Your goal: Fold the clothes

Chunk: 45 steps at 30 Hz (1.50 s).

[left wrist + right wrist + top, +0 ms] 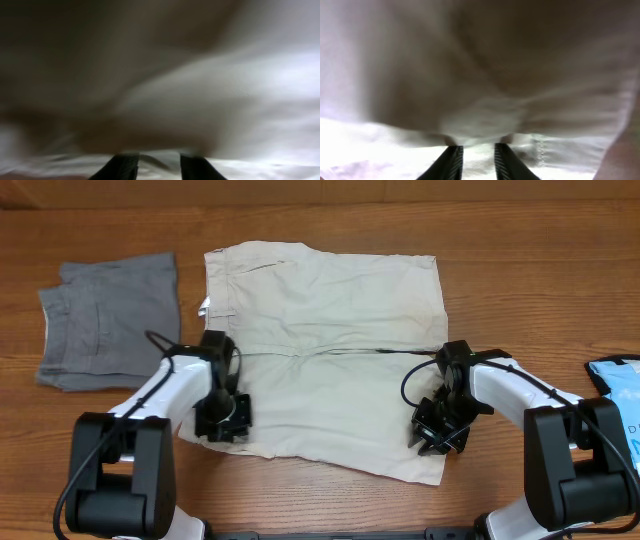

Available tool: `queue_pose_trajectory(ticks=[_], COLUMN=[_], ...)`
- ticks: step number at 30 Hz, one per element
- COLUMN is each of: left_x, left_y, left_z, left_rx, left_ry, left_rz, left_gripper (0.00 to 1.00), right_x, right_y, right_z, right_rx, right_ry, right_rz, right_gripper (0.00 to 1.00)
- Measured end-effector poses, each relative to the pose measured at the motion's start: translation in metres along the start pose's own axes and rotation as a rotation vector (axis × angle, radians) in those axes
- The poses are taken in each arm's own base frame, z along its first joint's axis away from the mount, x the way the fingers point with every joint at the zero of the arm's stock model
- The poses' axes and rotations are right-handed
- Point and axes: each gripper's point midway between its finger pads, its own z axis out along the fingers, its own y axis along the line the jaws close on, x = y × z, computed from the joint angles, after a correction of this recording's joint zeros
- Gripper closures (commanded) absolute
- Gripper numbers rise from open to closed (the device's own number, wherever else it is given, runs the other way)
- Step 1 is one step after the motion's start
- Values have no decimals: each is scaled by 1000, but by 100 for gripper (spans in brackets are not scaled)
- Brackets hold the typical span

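Observation:
The clothes, pale beige shorts (330,330), lie spread flat in the middle of the table with the waistband at the left. My left gripper (222,420) is moving quickly at the near left waistband corner. My right gripper (440,435) rests on the near right hem corner. In the left wrist view the left gripper (159,155) has its dark fingers a little apart, with beige cloth (225,100) between and above them. The right gripper (478,146) shows a narrower gap, also filled with cloth (470,60). The tips of both are hidden under the fabric.
Darker grey shorts (110,320) lie folded at the far left. A light-blue printed item (618,385) sits at the right edge. Bare wooden table (330,500) runs along the front, between the two arm bases.

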Motion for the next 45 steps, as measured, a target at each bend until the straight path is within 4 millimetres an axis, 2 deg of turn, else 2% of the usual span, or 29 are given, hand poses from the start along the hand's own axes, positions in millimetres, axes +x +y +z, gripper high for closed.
queue_pose_trajectory(ticks=[7, 10, 12, 15, 17, 18, 19, 20, 22, 25, 28, 33, 35, 38, 42, 44, 45], left_x=[4, 5, 6, 1, -10, -20, -29, -41, -57, -69, -68, -59, -56, -55, -55, -55, -56], left_y=[49, 64, 67, 55, 41, 31, 22, 10, -12, -40, -62, -78, -79, -79, -79, -79, -79], left_z=[-7, -8, -11, -24, -43, -57, -70, -86, -113, -133, -130, -114, -113, -112, -112, -112, -112], left_rx=[-14, -6, 8, 68, 123, 155, 182, 213, 257, 302, 332, 338, 338, 337, 335, 335, 335], left_ry=[40, 45, 40, -18, -109, -179, -248, -334, -471, -574, -570, -502, -491, -486, -488, -492, -493], left_rz=[-163, -201, -198, -155, -101, -66, -26, 22, 110, 209, 282, 355, 365, 375, 386, 389, 390], left_gripper=[74, 76, 75, 71, 68, 64, 60, 59, 60, 66, 67, 67, 66, 61, 51, 46, 46], right_x=[6, 9, 10, 8, -1, -7, -14, -24, -38, -57, -76, -117, -138, -169, -211, -226, -233], right_y=[-17, -22, -22, -13, 2, 12, 23, 40, 66, 99, 121, 140, 145, 155, 168, 170, 170], right_z=[-1, -7, -15, -33, -52, -64, -77, -95, -122, -152, -161, -136, -133, -147, -188, -200, -203], right_rx=[45, 61, 55, 3, -57, -92, -130, -188, -275, -391, -459, -443, -416, -401, -425, -438, -444], right_ry=[8, -18, -52, -136, -227, -279, -333, -411, -524, -658, -709, -623, -585, -578, -641, -671, -684], right_rz=[79, 81, 74, 33, -28, -63, -101, -146, -217, -297, -322, -302, -284, -279, -280, -279, -278], right_gripper=[69, 69, 68, 61, 54, 55, 62, 65, 65, 69, 69, 68, 63, 62, 61, 63, 67])
